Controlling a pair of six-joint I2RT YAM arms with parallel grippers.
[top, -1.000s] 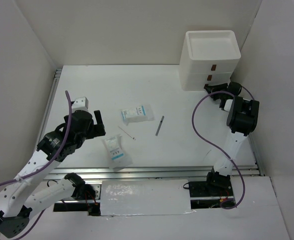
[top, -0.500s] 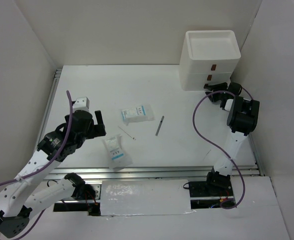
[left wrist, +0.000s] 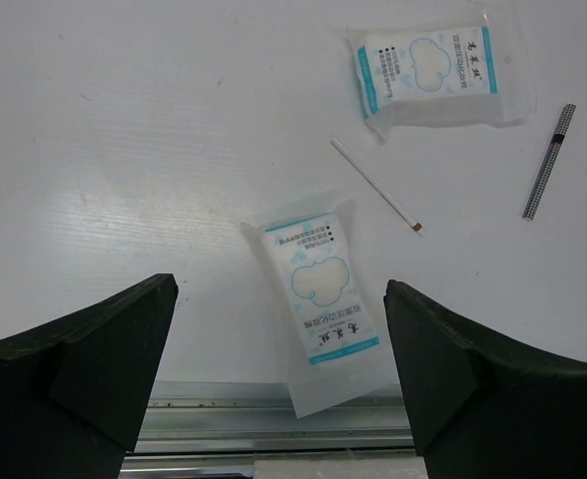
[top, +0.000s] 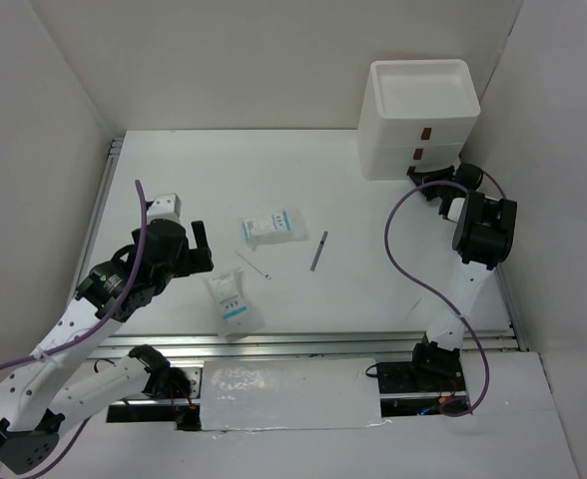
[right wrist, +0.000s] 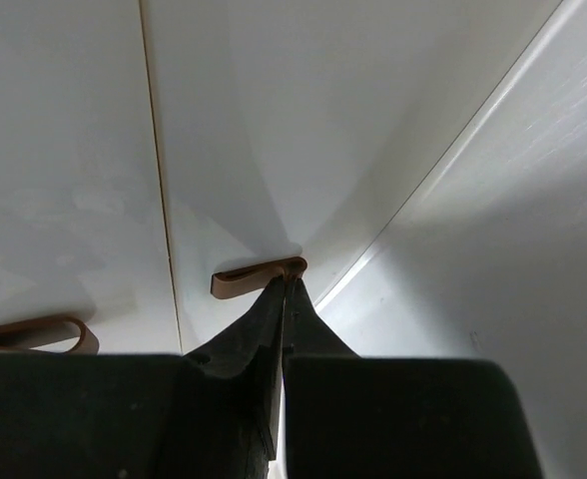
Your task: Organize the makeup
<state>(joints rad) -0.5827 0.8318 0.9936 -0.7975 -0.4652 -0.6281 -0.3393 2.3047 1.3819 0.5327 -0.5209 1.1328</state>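
Two white-and-blue sachets lie on the table, one near the middle (top: 276, 227) and one closer to the front (top: 234, 301). A thin grey pencil (top: 319, 250) and a thin white stick (top: 254, 265) lie beside them. My left gripper (top: 200, 249) is open and empty, hovering left of the near sachet (left wrist: 318, 289). The far sachet (left wrist: 428, 75) and the pencil (left wrist: 550, 162) also show in the left wrist view. My right gripper (right wrist: 290, 284) is shut on the brown pull tab (right wrist: 254, 277) of the lower drawer. Sponges, palettes and compact are out of view.
The white stacked drawer unit (top: 420, 120) stands at the back right with an open tray on top. A second brown tab (right wrist: 34, 334) shows to the left in the right wrist view. White walls enclose the table; a metal rail (top: 303, 344) runs along the front.
My left gripper has edged slightly to the right towards the sachets. My right gripper stays at the drawer tab with barely any movement.
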